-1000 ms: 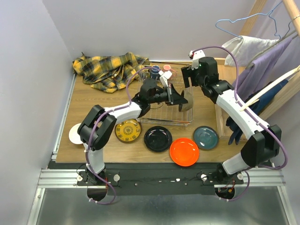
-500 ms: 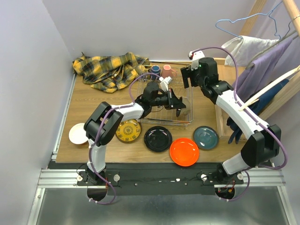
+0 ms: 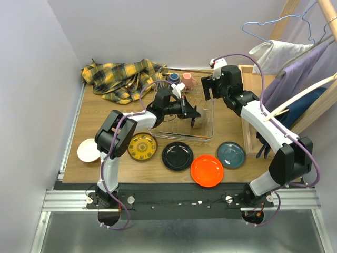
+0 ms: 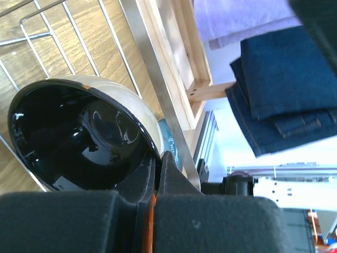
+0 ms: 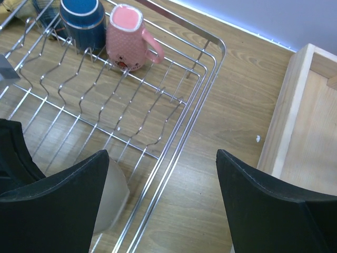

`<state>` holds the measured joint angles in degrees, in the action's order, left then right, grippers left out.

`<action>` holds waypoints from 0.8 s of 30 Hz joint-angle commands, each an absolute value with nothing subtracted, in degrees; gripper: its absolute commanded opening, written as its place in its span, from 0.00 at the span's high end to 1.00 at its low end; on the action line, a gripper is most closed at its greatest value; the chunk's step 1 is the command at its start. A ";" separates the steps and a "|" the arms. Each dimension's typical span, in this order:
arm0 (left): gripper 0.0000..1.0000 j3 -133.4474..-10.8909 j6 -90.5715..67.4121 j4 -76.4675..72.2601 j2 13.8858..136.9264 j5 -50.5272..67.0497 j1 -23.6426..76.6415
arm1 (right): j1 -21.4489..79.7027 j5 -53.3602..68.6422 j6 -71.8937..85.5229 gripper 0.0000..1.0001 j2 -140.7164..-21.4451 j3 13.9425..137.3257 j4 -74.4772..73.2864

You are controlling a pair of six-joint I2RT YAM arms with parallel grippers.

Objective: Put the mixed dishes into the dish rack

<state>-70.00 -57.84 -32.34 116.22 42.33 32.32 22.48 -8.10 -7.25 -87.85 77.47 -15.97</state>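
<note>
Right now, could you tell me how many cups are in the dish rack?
2: a blue cup and a pink cup, side by side at the far edge of the dish rack. The left arm covers part of it; more may be hidden.

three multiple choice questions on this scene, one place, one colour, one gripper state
1. Plate between the black plate and the teal plate: A white, B orange, C yellow.
2. The black-lined bowl is: A on the black plate, B on the teal plate, C in the dish rack.
3. The right gripper is: A shut on the bowl, B open and empty, C shut on the teal plate.
Answers: B, the orange plate lies between them; C, the left gripper holds it inside the wires; B, its fingers stand wide apart.
</note>
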 commanded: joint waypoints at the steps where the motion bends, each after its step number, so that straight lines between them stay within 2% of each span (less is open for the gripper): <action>1: 0.91 -71.80 -51.43 -25.07 114.88 44.56 30.06 | 22.41 -6.24 -6.24 0.11 -89.56 78.31 -14.76; 2: 0.87 -71.81 -50.63 -23.66 113.74 44.47 29.80 | 22.41 -6.24 -6.24 0.11 -89.56 78.40 -14.68; 3: 0.77 -71.81 -49.93 -21.64 113.21 44.56 29.19 | 22.33 -6.15 -6.15 0.11 -89.73 78.49 -14.85; 9: 0.63 -73.56 -40.71 -6.90 107.67 40.00 27.07 | 22.33 -5.80 -6.76 0.11 -90.18 78.58 -15.38; 18: 0.53 -80.59 -28.31 13.76 99.94 30.26 24.96 | 22.32 -3.61 -6.68 0.11 -89.65 77.43 -17.22; 24: 0.50 -86.05 -7.50 31.16 91.33 19.26 24.35 | 22.41 3.06 -8.43 0.16 -89.56 74.62 -20.83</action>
<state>-82.89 -25.19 15.57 99.26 29.47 24.75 22.48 -3.27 -7.18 -89.38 76.82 -16.80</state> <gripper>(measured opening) 0.481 0.863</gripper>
